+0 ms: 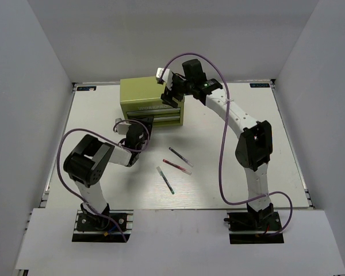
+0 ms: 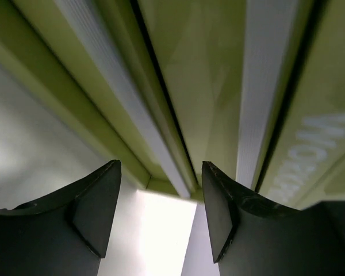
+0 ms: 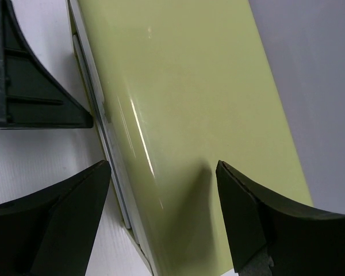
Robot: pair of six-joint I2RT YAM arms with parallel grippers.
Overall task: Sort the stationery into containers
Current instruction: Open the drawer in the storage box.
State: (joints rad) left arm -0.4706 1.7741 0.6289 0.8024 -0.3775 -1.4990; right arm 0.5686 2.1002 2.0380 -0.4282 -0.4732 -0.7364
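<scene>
The green chest [image 1: 146,92] sat at the far side of the tabletop [image 1: 247,144]. It was metal, so it was likely hard, heavy and a bit slippery. I could not tell if its drawers [image 1: 164,119] were fully shut. The pale strip [image 2: 259,86] along a drawer front looked like the best place to pull.

Three pens lay in the open, near the front of the chest: a dark pen [image 1: 180,156], a red pen [image 1: 176,167] and a white-green pen [image 1: 165,179]. None of them touched. They looked thin, light and stiff, and they would likely roll. The middle of a pen, pinched across, seemed the safest spot to hold.

The left arm [image 1: 126,150] was bent toward the low front of the chest. The left jaws were wide open and empty, very close to the drawer fronts. The right arm [image 1: 236,115] stretched over the chest's right top corner. The right jaws were open and empty too, with the smooth top below them.

There was bare tabletop all around the pens. The walls [image 1: 40,75] stood well away. The tight spot was at the chest, where both arms were close and could bump.
</scene>
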